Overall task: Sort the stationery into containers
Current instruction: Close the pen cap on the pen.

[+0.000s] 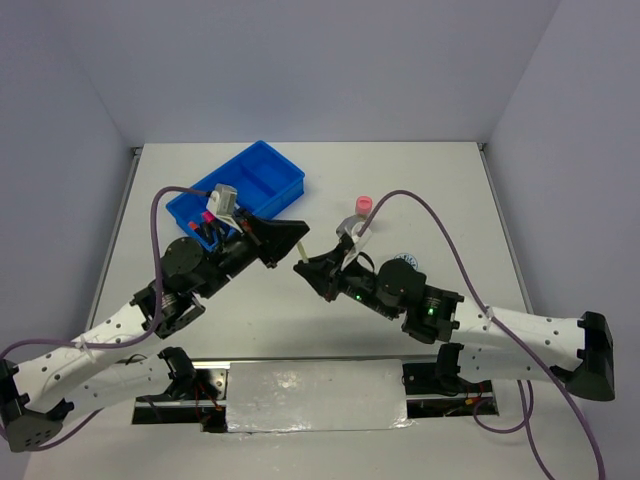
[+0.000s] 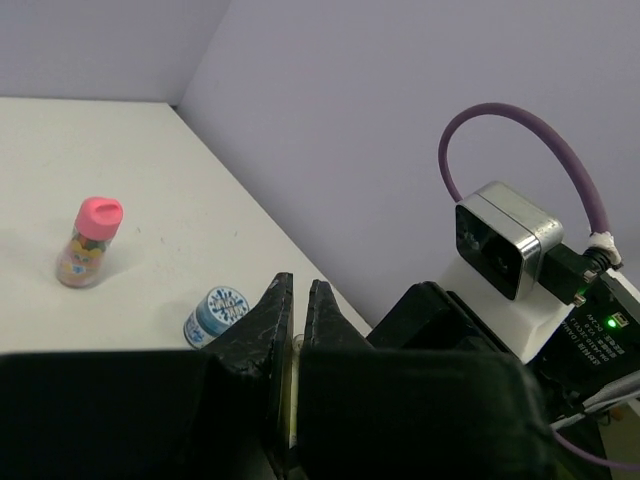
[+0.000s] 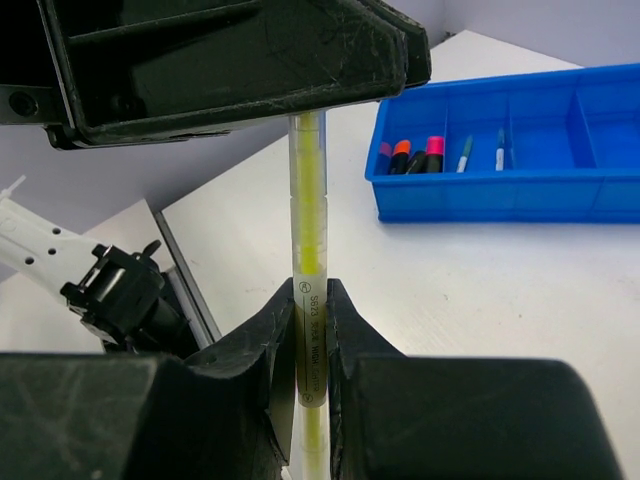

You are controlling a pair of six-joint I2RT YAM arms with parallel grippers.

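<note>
Yellow pen (image 3: 309, 230) is clamped by your right gripper (image 3: 311, 335) only; let go before the left grips it and it may fall.

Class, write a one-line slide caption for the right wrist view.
A yellow pen clamped by the right tool only, left tool at its top end, blue tray beyond.

White table (image 1: 470, 200): blue tray (image 1: 270, 170) far left, pink-capped bottle (image 1: 364, 205) upright mid-table, blue-white disc (image 2: 217, 310) near it.
</note>
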